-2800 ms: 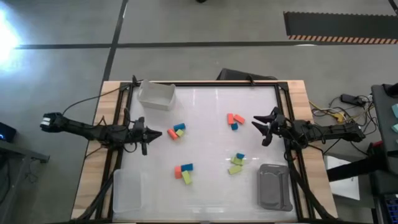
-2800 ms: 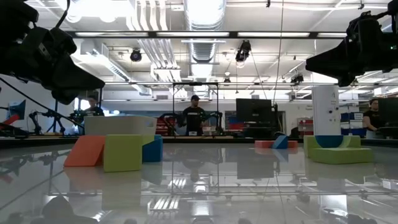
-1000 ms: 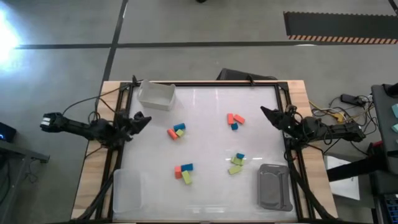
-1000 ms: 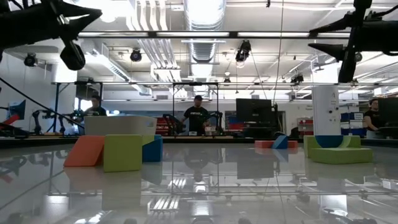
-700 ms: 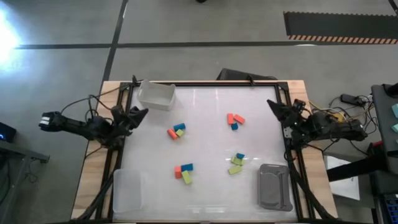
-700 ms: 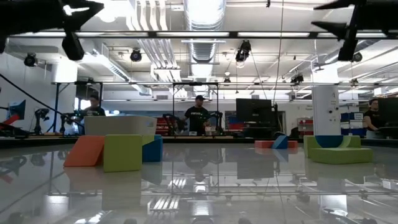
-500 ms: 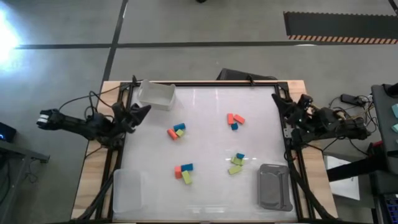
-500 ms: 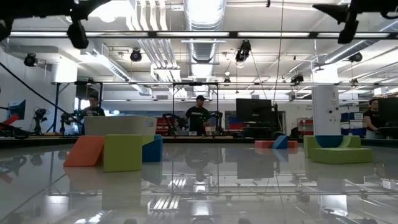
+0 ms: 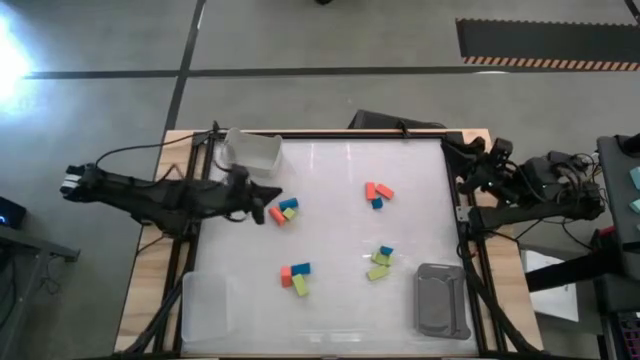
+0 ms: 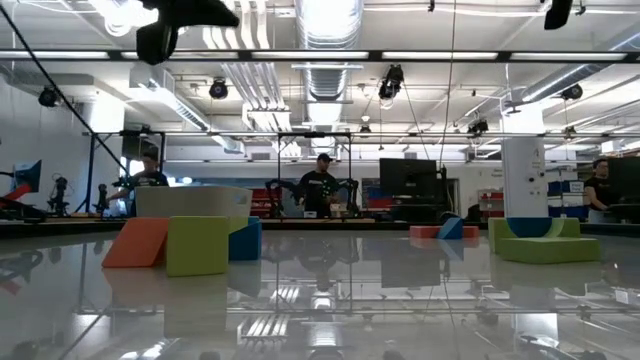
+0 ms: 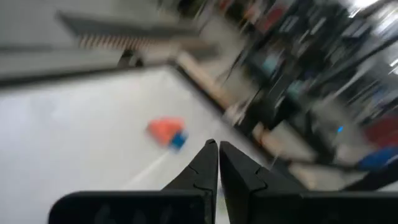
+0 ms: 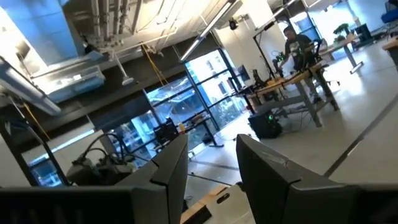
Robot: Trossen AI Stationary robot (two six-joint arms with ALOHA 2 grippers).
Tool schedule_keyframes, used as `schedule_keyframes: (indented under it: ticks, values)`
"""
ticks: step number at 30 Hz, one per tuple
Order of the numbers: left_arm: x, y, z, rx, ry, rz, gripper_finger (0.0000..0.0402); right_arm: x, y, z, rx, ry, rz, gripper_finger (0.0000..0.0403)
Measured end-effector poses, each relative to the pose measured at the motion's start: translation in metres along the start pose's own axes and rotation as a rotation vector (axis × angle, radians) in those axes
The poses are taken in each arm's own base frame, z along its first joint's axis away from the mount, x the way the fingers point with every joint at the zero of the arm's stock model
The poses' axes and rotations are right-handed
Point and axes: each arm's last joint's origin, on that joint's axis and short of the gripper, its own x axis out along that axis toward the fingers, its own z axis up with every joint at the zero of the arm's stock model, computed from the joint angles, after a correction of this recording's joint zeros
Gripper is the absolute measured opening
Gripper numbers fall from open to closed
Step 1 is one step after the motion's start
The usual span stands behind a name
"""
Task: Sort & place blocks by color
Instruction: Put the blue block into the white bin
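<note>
Blue, orange-red and yellow-green blocks lie flat on the white table in small clusters: far left, far right, near left and near right. My left gripper hangs high above the table beside the far-left cluster, shut and holding nothing. Its wrist view shows the shut fingers pointing past an orange and blue pair. My right gripper is raised over the table's right edge. It is open and points up into the room.
A clear tray stands at the far left corner, another clear tray at the near left, and a grey tray at the near right. People stand in the room behind the table.
Both arms have risen. My left gripper has swung from the table's left edge inward toward the far-left cluster and tipped closer to level, staying shut. My right gripper has drawn back over the right edge, rolled and tipped upward. The blocks have not moved.
</note>
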Motion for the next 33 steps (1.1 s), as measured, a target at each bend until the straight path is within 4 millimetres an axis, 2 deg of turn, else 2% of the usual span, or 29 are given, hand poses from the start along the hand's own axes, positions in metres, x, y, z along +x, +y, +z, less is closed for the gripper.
schedule_keyframes:
  ticks: [6,9,14,20,24,33]
  values:
    - [0.033,-0.009,0.005,0.048,0.337,0.079,0.0,-0.002,0.0,0.004,-0.012,-0.006,0.001,0.0127]
    - [0.053,-0.007,0.005,0.081,0.501,0.105,0.0,-0.003,-0.001,0.004,-0.014,0.002,-0.001,0.0127]
    - [0.088,-0.003,0.011,0.146,0.647,0.135,0.0,-0.003,-0.002,0.0,-0.023,0.038,-0.011,0.0124]
    - [0.129,0.01,0.023,0.22,0.76,0.204,0.0,-0.003,-0.003,-0.002,-0.023,0.048,-0.014,0.0115]
    - [0.153,0.026,0.025,0.251,0.834,0.261,0.0,-0.003,-0.003,-0.002,-0.025,0.048,-0.014,0.0109]
    - [0.177,0.061,0.007,0.207,1.015,0.335,0.0,-0.003,-0.004,-0.004,-0.034,0.074,-0.022,0.0107]
